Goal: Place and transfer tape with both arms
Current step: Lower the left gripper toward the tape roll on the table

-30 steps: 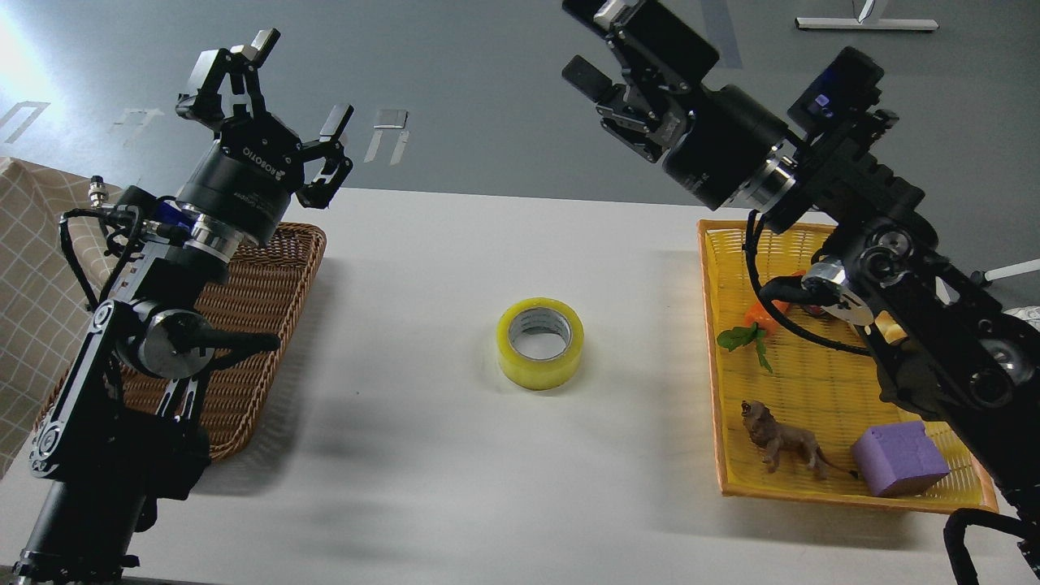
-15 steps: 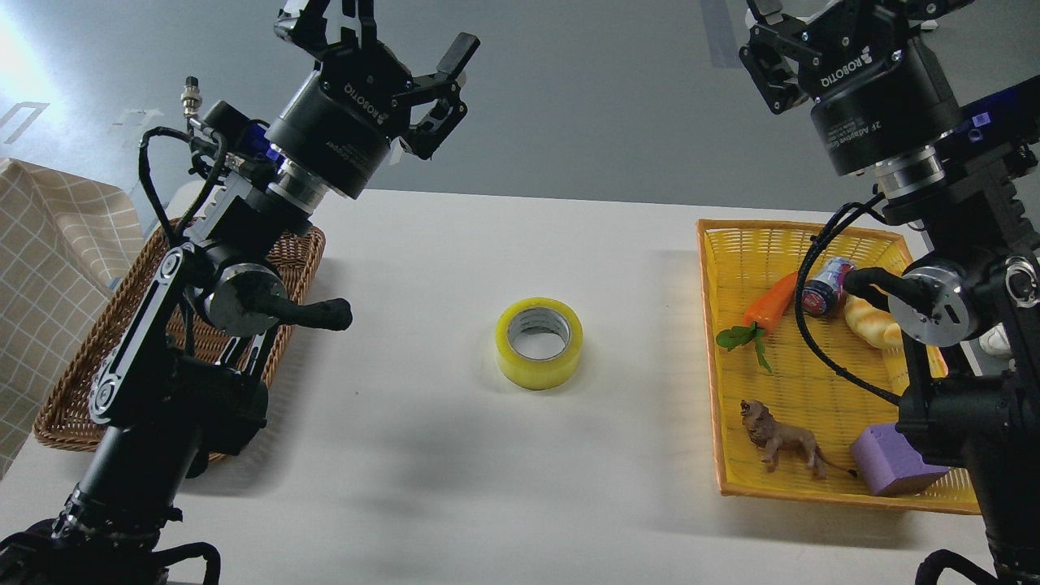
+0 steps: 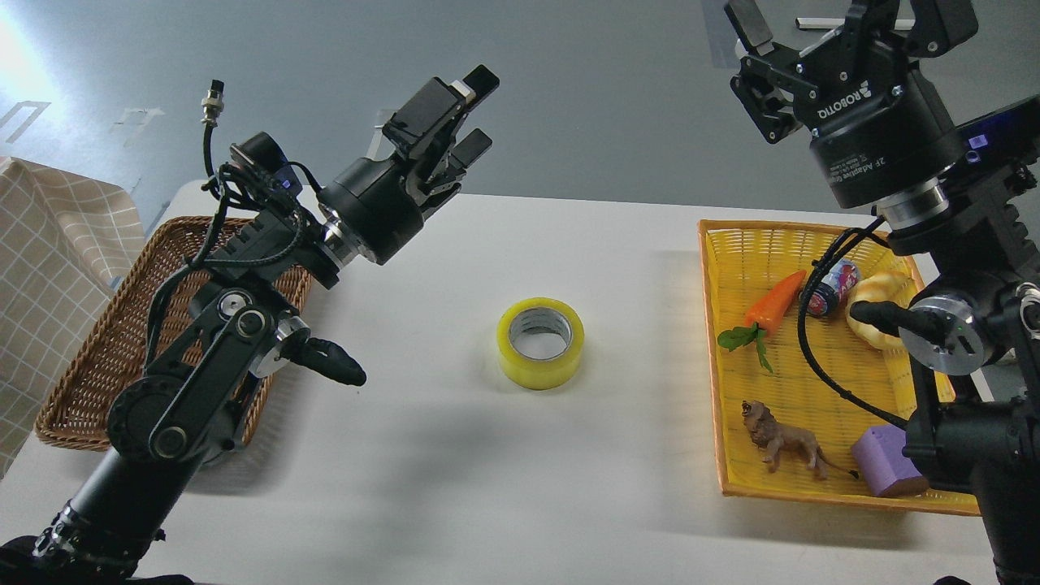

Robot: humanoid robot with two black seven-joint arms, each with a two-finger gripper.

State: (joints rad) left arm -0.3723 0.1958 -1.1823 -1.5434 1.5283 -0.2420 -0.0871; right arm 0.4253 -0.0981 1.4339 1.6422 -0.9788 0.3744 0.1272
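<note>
The tape (image 3: 540, 343), a yellow translucent roll with a grey-white core, lies flat on the white table (image 3: 487, 487) near its middle, hole facing up. My left gripper (image 3: 475, 114) is raised above the table's far edge, up and to the left of the tape, seen side-on with its two fingers apart and empty. My right gripper (image 3: 845, 24) is high at the top right, above the yellow tray, with its fingers spread wide and empty. Neither gripper touches the tape.
A brown wicker basket (image 3: 97, 374) sits at the left under my left arm, next to a checked cloth (image 3: 49, 268). The yellow tray (image 3: 715, 366) at the right holds a carrot (image 3: 772, 302), a small can (image 3: 829, 291), a bread toy (image 3: 877, 292), a lion figure (image 3: 780, 443) and a purple block (image 3: 886, 463).
My left gripper has swung right and down and turned side-on, now nearer the table's middle. My right gripper has swung right and turned upright, uncovering the tray. The tape has not moved.
</note>
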